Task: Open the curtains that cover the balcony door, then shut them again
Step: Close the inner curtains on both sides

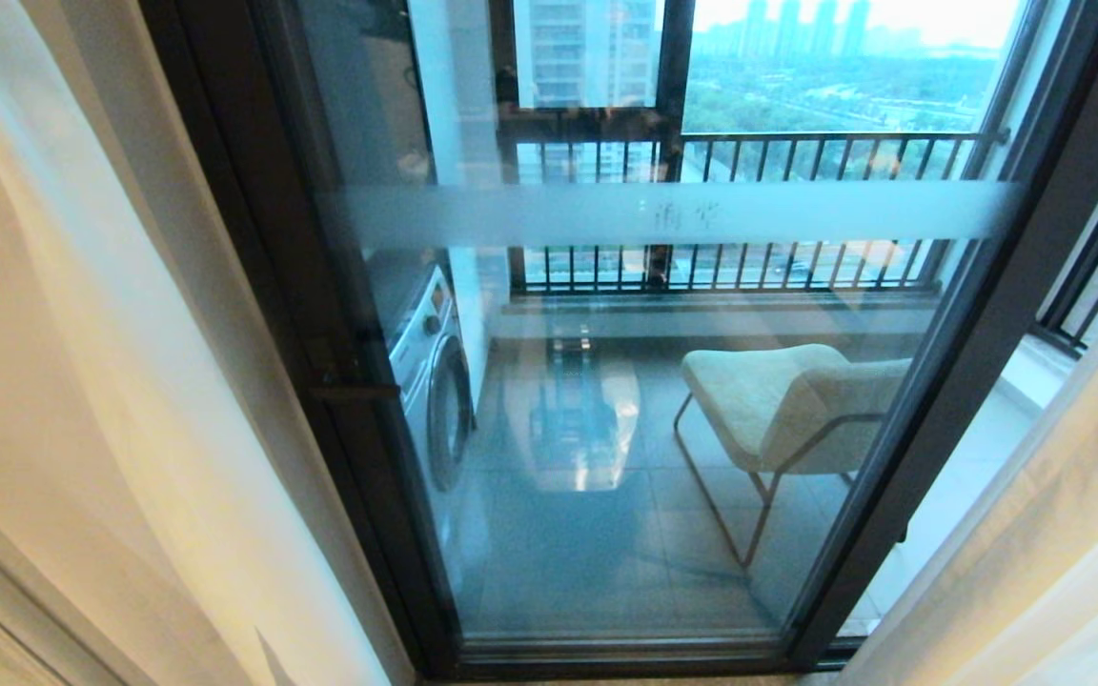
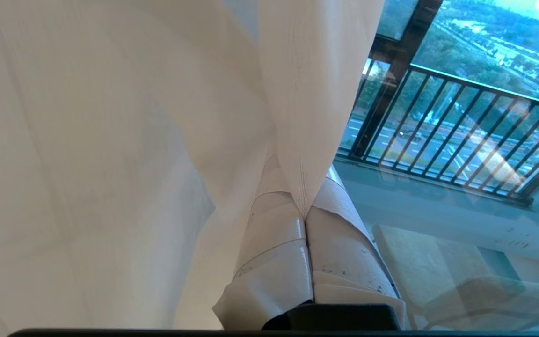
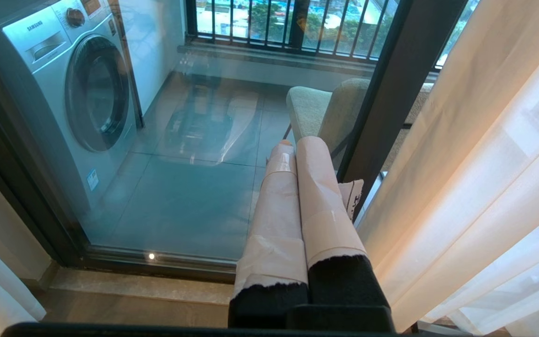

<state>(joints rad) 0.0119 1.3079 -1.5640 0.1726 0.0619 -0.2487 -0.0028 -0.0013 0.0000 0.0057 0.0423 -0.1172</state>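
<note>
The left gripper (image 2: 306, 220) is clamped on a fold of the curtains (image 2: 124, 140), which bunch beside the bared balcony door (image 1: 625, 381). The right gripper (image 3: 293, 150) hangs pinched together, empty, near the right drape. Opening looks done; next comes drawing the fabric across the glass.

left gripper (image 2: 306, 220): two broad fingers wrapped in cream tape, seams and dark specks, black base | right gripper (image 3: 296, 146): two long fingers in beige-pink tape, torn tape edges, black padded bases, black mount
</note>
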